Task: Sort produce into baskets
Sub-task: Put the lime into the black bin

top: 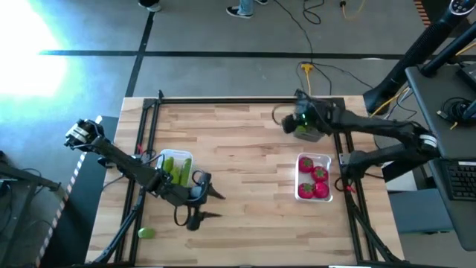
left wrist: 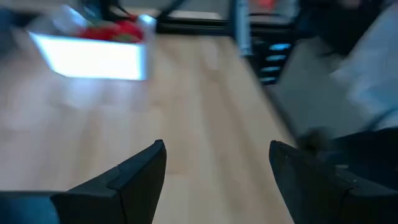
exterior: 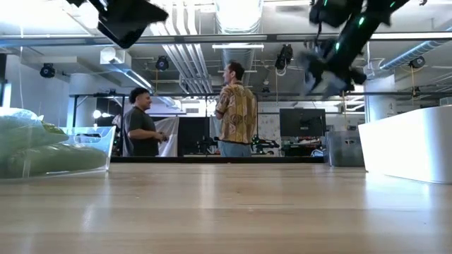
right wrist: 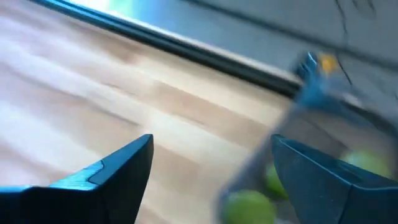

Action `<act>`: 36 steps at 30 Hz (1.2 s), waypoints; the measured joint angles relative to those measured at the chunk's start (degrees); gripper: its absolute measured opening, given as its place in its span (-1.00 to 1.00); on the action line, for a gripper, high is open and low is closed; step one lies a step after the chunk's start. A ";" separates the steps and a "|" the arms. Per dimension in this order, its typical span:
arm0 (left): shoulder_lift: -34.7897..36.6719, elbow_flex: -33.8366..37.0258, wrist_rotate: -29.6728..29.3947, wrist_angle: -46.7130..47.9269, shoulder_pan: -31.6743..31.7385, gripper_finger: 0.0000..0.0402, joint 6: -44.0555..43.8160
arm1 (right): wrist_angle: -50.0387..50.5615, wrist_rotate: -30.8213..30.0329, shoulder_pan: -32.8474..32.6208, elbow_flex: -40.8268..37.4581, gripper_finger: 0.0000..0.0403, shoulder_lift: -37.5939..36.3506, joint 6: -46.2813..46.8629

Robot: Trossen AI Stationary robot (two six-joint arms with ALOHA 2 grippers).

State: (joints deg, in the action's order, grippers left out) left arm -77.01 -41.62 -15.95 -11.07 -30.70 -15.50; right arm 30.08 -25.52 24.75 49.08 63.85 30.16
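My left gripper point(top: 213, 205) is open and empty over bare table, right of the clear basket point(top: 175, 168) that holds green cucumbers point(top: 181, 172). A lime point(top: 146, 233) lies loose on the table near the front left. My right gripper point(top: 287, 122) is open and empty, raised at the far right over the near-left edge of the dark grey basket point(top: 306, 132). Limes point(right wrist: 249, 206) lie in that basket. A clear basket point(top: 314, 177) at the right holds red tomatoes point(top: 315, 182); it also shows in the left wrist view point(left wrist: 93, 56).
A black frame rail point(top: 223, 100) runs along the table's far edge and down both sides. Bare wood lies in the table's middle point(top: 245, 171). In the low view two people point(exterior: 236, 113) stand in the room beyond the table.
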 joint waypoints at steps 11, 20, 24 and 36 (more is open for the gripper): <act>-7.44 -4.53 11.02 -0.41 -7.74 0.33 -22.79 | -11.02 -3.19 -30.22 0.00 0.35 0.07 -4.54; -20.65 -22.34 18.49 31.45 -18.78 0.33 -50.14 | -17.06 -7.83 -43.57 -0.04 0.22 9.00 -5.26; -27.30 -32.91 24.84 60.71 -24.28 0.33 -58.50 | -23.57 -8.16 -44.00 -0.03 0.19 12.62 -10.35; -31.81 -35.01 33.34 83.00 -32.76 0.33 -51.98 | -39.89 -8.13 -42.85 0.00 0.18 17.67 -22.75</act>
State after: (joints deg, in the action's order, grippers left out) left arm -108.82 -76.63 17.40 71.93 -63.46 -67.48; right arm -9.81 -33.65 -18.09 49.08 81.52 7.41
